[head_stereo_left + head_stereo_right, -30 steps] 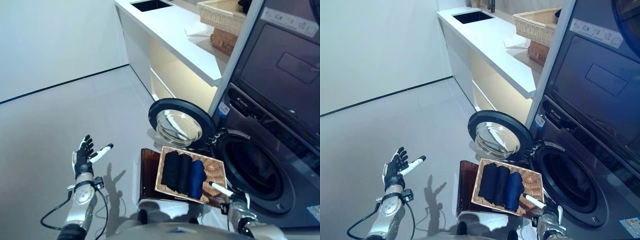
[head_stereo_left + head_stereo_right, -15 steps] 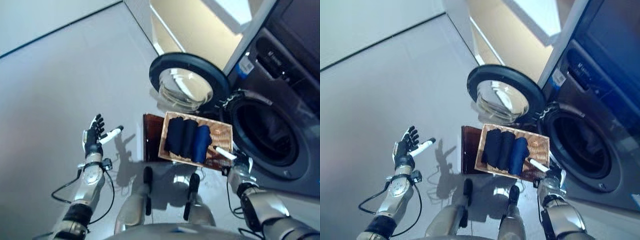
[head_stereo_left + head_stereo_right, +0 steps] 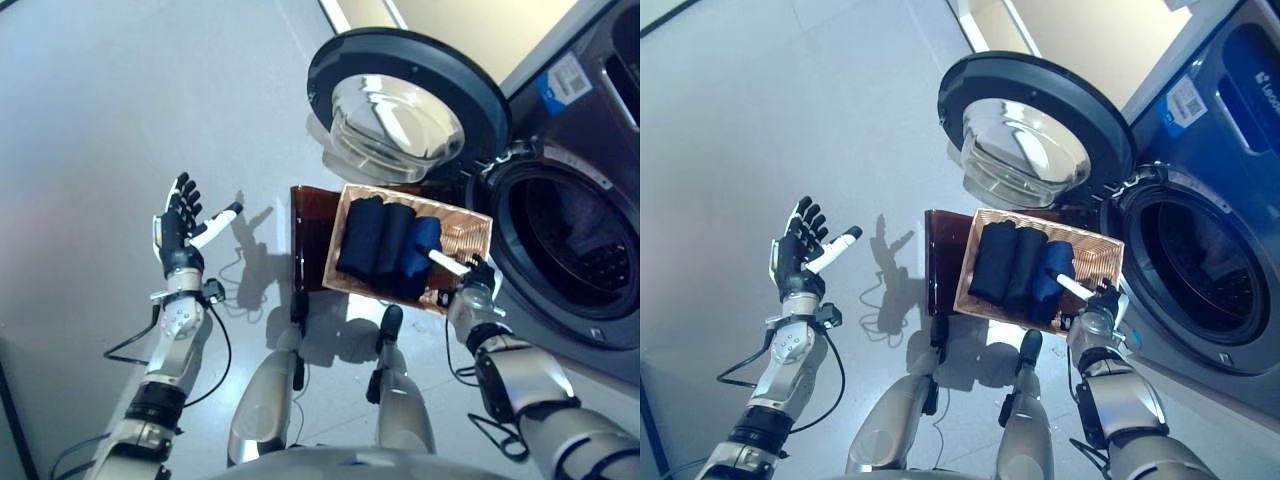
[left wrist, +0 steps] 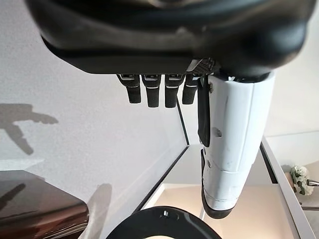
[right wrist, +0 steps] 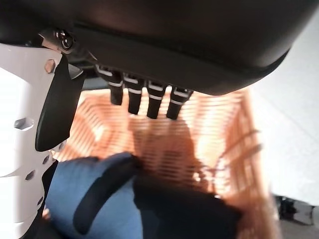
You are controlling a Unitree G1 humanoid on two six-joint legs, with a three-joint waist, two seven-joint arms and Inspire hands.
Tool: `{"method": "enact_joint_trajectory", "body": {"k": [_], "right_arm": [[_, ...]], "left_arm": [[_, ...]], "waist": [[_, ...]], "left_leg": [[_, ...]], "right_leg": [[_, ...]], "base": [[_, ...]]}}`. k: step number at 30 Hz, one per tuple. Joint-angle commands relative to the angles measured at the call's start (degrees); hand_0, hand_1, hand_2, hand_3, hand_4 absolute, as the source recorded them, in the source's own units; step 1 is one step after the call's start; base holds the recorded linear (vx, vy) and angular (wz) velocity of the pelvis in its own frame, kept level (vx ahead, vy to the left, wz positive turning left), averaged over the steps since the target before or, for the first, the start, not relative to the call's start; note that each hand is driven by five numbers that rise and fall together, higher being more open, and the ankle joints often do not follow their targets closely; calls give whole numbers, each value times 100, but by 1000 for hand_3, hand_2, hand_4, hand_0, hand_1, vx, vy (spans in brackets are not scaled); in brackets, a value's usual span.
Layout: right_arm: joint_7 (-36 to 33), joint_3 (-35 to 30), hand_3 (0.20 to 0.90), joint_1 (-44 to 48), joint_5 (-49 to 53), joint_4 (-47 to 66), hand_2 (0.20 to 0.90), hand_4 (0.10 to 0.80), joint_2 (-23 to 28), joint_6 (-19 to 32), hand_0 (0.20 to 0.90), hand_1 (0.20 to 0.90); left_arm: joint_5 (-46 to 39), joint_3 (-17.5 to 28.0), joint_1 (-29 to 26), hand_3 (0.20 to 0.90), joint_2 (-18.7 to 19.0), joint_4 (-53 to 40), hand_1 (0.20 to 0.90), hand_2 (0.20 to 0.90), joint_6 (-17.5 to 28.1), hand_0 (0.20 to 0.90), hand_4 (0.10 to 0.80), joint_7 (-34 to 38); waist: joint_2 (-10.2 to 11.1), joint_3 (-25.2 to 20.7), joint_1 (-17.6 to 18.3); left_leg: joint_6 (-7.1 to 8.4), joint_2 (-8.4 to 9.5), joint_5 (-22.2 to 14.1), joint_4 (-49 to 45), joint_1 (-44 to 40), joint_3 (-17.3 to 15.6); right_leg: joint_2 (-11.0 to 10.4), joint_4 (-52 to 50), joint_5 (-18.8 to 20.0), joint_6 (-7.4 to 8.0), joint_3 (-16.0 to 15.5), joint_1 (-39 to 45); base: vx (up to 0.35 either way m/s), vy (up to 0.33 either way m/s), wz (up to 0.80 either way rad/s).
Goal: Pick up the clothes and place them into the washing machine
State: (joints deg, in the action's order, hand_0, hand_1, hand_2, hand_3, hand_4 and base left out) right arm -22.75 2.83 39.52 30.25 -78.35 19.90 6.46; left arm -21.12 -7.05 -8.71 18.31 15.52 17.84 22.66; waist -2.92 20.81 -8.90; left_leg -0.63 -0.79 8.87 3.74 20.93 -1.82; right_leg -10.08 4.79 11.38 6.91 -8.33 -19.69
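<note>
Grey floor [image 3: 90,110] behind, right hand [image 3: 1102,305], fingers open, hovered touching-close over basket [image 3: 1102,262] edge by blue roll [image 3: 1050,275], rolls' long axes toward frame top, left hand [image 3: 178,228] open, well apart.

No readable text. Washing machine [image 3: 1200,190] front carries blue-white sticker [image 3: 1186,100] and pale lettering [image 3: 1266,96] at frame edge, both too small to read.
</note>
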Motion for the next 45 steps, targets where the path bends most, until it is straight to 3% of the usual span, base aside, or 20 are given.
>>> {"method": "enact_joint_trajectory", "body": {"k": [1, 10, 16, 33, 45], "right_arm": [[-249, 298, 900, 291, 18, -72, 900, 800, 391, 304, 900, 900], [-380, 442, 900, 535, -315, -492, 900, 800, 484, 42, 900, 900], [-836, 590, 900, 763, -934, -863, 900, 800, 625, -311, 900, 900], [-1174, 653, 900, 864, -1367, -964, 900, 800, 600, -558, 900, 900], [-1339, 503, 900, 461, -1358, -929, 900, 800, 218, -588, 900, 900]], "left_arm": [[54, 359, -29, 900, 428, -943, 900, 900, 661, 900, 800, 130], [-5, 263, -100, 900, 435, -1083, 900, 900, 624, 900, 800, 107], [171, 269, -103, 900, 508, -1561, 900, 900, 621, 900, 800, 287], [269, 337, -343, 900, 524, -1831, 900, 900, 653, 900, 800, 657], [318, 491, -275, 900, 606, -1969, 900, 900, 684, 900, 800, 850]], "waist": [[301, -268, -144], [368, -260, -293], [465, -194, -456], [691, 45, -627], [678, -87, -479]], "left_leg": [[352, 200, -689, -995, 862, 233], [333, 297, -668, -989, 1146, 354], [352, 359, -681, -1026, 1401, 508], [398, 483, -729, -1341, 2012, 780], [331, 493, -857, -1525, 2061, 729]], "right_leg": [[-509, -299, -252, 286, -3, 18], [-542, -149, -189, 332, -154, -28], [-508, -95, -229, 346, -331, -47], [-428, -91, -296, 369, -662, -129], [-408, -149, -314, 351, -593, -170]], "base": [[40, 23, 14], [18, 1, 10], [4, -13, 16], [4, -18, 12], [-8, 22, 4]]}}
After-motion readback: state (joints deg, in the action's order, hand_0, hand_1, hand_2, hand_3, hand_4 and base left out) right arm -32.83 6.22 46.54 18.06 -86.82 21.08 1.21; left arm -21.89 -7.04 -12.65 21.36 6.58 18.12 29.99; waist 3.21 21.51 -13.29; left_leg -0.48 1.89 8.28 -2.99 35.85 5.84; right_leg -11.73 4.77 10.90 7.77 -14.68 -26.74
